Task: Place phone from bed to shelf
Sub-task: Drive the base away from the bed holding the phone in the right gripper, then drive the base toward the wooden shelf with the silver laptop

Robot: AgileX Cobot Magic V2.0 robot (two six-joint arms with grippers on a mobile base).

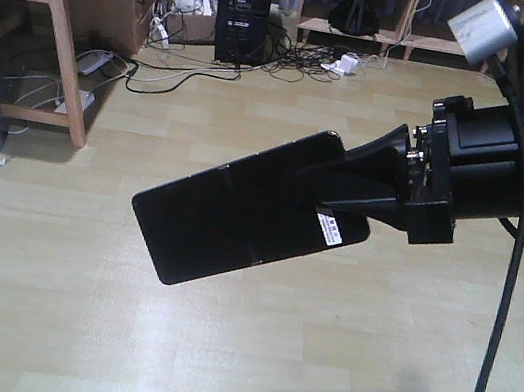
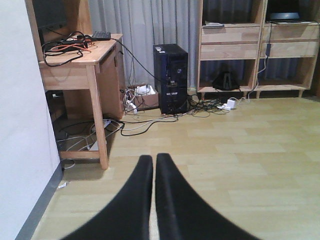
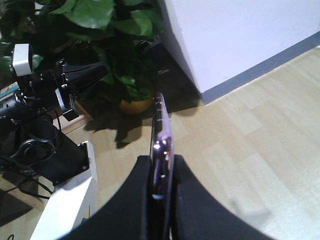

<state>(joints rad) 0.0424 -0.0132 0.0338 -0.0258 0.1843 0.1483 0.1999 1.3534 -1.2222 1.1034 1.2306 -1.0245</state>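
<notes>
The right gripper (image 1: 312, 191), reaching in from the right edge of the front view, is clamped on the sticker end of the phone (image 1: 228, 215). The phone hangs tilted at frame centre above the wooden floor (image 1: 211, 370). The left gripper (image 2: 153, 167), at bottom centre of its own wrist view, has its fingers almost touching and holds nothing.

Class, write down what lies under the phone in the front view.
Only pale wood-pattern floor shows under the phone, held in the air. The patch straight behind it is covered.
</notes>
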